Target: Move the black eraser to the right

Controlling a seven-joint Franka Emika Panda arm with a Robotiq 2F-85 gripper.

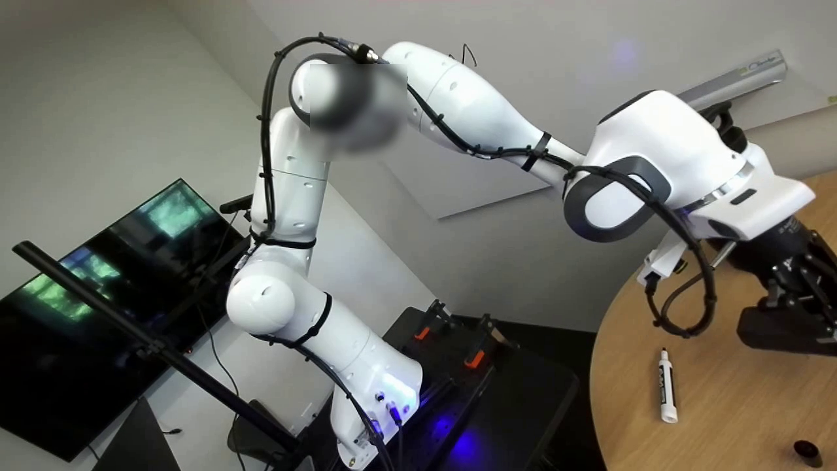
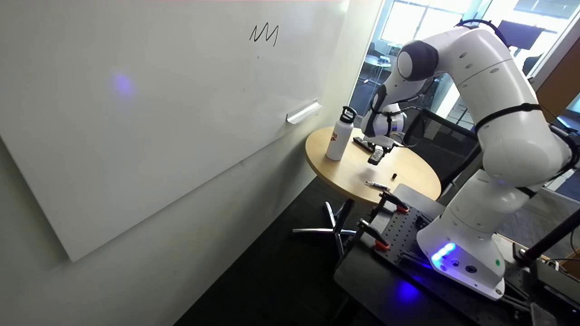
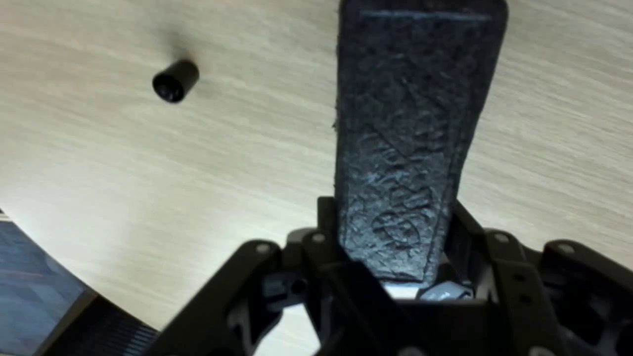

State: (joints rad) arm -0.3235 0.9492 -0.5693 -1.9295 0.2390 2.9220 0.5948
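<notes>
The black eraser (image 3: pixel 403 128) is a flat, textured black block. In the wrist view it lies between the fingers of my gripper (image 3: pixel 393 222), which touch its two sides near its lower end. Its far end sticks out past the fingertips. In an exterior view the eraser (image 2: pixel 375 157) is held tilted above the round table, with the gripper (image 2: pixel 384 150) at its upper end. In an exterior view the eraser (image 1: pixel 778 330) is a dark shape at the right edge, and part of the gripper (image 1: pixel 807 281) is cut off there.
A white bottle (image 2: pixel 340 139) stands on the round table (image 2: pixel 414 174) near the whiteboard wall. A dark elongated thing (image 2: pixel 363 144), unclear, lies beside it. A marker pen (image 1: pixel 667 386) and a small black cap (image 3: pixel 176 80) lie nearer the robot base. A chair (image 2: pixel 437 136) stands behind.
</notes>
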